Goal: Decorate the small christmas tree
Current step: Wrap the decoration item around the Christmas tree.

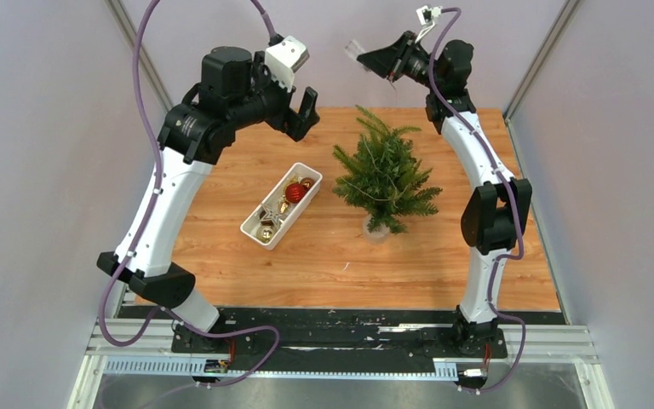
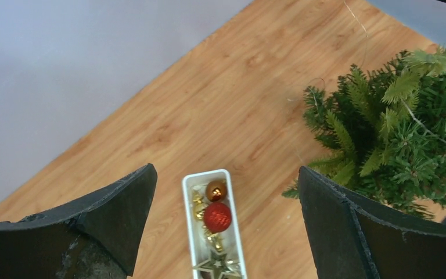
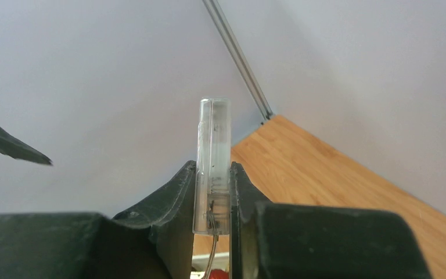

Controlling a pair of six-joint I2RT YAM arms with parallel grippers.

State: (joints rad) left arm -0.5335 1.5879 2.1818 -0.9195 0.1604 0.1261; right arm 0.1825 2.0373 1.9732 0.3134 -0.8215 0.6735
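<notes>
The small christmas tree (image 1: 385, 175) stands upright at the middle of the wooden table; it also shows at the right of the left wrist view (image 2: 395, 145), with a thin wire (image 2: 418, 125) lying over its branches. My left gripper (image 1: 302, 115) is open and empty, held high over the far end of the white tray (image 1: 317, 189); in its own view (image 2: 226, 170) the tray (image 2: 187, 215) lies between the jaws, far below. My right gripper (image 1: 366, 53) is shut on a clear plastic case (image 3: 213, 151) and holds it high behind the tree, a thin wire hanging from it.
The tray holds a red ball (image 2: 217, 217), a brown ball (image 2: 215, 190), a gold star (image 2: 218, 267) and other gold ornaments. Grey walls close in the table on the left, right and back.
</notes>
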